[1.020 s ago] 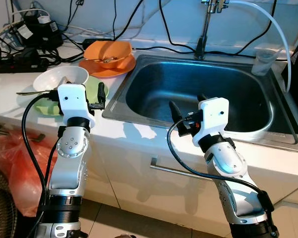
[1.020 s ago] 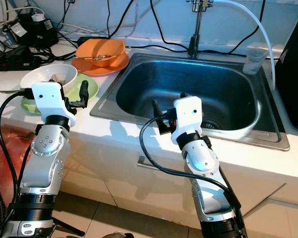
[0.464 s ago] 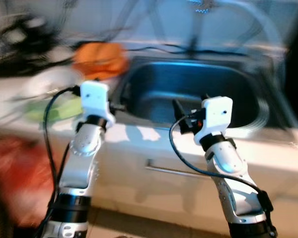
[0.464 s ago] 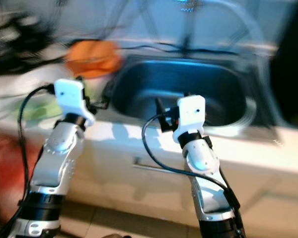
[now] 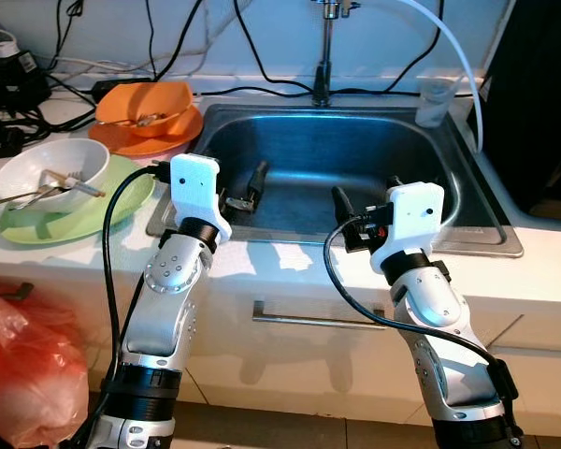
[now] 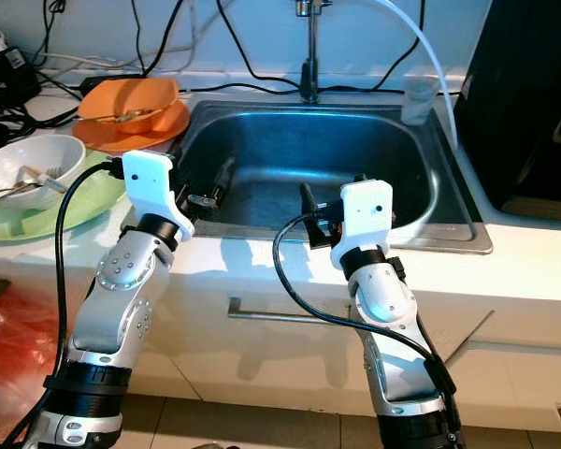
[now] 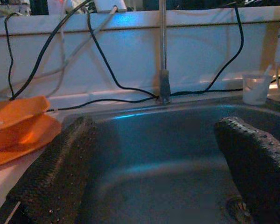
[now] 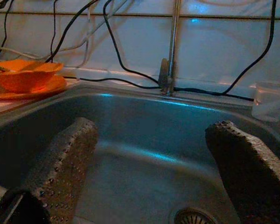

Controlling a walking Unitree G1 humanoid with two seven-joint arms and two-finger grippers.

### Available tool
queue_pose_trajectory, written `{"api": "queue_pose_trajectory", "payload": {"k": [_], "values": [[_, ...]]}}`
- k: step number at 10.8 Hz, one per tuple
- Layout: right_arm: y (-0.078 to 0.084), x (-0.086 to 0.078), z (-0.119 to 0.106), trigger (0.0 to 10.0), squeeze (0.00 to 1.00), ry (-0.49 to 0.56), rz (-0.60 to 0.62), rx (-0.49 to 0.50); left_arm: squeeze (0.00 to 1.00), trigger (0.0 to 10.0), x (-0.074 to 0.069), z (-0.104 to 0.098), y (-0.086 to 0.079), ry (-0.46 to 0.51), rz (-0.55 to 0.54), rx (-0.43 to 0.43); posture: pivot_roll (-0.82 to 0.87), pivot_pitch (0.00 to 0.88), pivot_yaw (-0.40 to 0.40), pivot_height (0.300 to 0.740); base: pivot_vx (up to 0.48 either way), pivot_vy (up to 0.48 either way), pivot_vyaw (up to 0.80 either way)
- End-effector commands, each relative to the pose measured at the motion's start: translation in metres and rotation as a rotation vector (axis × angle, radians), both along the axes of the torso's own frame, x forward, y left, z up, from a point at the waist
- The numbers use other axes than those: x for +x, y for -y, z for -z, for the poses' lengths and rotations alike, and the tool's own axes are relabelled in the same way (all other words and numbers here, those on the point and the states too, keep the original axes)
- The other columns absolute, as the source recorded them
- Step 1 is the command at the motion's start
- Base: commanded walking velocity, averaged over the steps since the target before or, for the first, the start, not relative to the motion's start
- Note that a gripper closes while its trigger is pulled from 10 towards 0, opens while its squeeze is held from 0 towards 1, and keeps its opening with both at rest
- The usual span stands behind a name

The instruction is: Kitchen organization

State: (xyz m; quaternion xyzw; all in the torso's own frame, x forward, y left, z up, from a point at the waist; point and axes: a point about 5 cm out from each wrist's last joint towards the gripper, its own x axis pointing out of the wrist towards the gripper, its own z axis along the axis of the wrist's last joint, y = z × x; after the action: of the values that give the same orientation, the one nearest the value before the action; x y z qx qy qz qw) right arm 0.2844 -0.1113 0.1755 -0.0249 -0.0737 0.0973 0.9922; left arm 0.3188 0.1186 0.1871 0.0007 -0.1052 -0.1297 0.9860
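— White desk [image 5: 65,253] runs along the wall, with a steel sink [image 5: 355,159] sunk into its middle and a tap [image 5: 323,47] rising behind it. What sits to the robot's left of the basin?

— An orange bowl [image 5: 148,97] rests on an orange plate [image 5: 136,136] near the back corner of the sink. Closer to the front edge, a white bowl [image 5: 51,168] with cutlery in it stands on a green plate [image 5: 75,210]. Black cables trail along the wall behind them.

— And on the other side?

— A clear plastic cup [image 5: 433,101] stands at the far right corner of the sink, beside a white hose that curves down from the tap.

— Where are the robot's hands?

— The left hand [image 5: 248,187] hovers over the near left rim of the sink, fingers spread wide and holding nothing. The right hand [image 5: 348,210] hangs over the near rim toward the middle, fingers likewise spread and bare. Both wrist views look between the fingers into the basin, with the drain [image 8: 191,217] low in the right one.

— Anything below the desk?

— A red plastic bag [image 5: 28,374] hangs from a cabinet handle at the left, and a drawer handle [image 5: 309,320] crosses the cabinet front.
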Motion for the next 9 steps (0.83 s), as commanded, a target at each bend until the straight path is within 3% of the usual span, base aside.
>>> {"api": "queue_pose_trajectory", "payload": {"k": [1,4,7,9], "values": [[0.001,0.002,-0.003,10.0,0.0,0.005,0.011,-0.005,0.0,10.0,0.002,-0.006,-0.001,0.008,0.016,-0.007,-0.05,0.0,0.065,0.74,0.0,0.0,0.0],[0.007,0.002,-0.003,10.0,0.0,0.009,0.046,-0.01,0.0,10.0,-0.003,-0.021,-0.001,0.117,0.0,0.047,-0.05,0.0,0.063,0.74,0.0,0.0,0.0],[0.026,-0.007,0.003,10.0,0.0,-0.018,0.103,-0.01,0.0,10.0,-0.02,0.007,-0.026,0.027,-0.037,0.073,-0.05,0.0,0.052,0.74,0.0,0.0,0.0],[0.035,-0.012,0.005,10.0,0.0,-0.033,0.129,-0.011,0.0,10.0,-0.024,0.012,-0.029,0.009,-0.042,0.079,-0.05,0.0,0.047,0.74,0.0,0.0,0.0]]}}
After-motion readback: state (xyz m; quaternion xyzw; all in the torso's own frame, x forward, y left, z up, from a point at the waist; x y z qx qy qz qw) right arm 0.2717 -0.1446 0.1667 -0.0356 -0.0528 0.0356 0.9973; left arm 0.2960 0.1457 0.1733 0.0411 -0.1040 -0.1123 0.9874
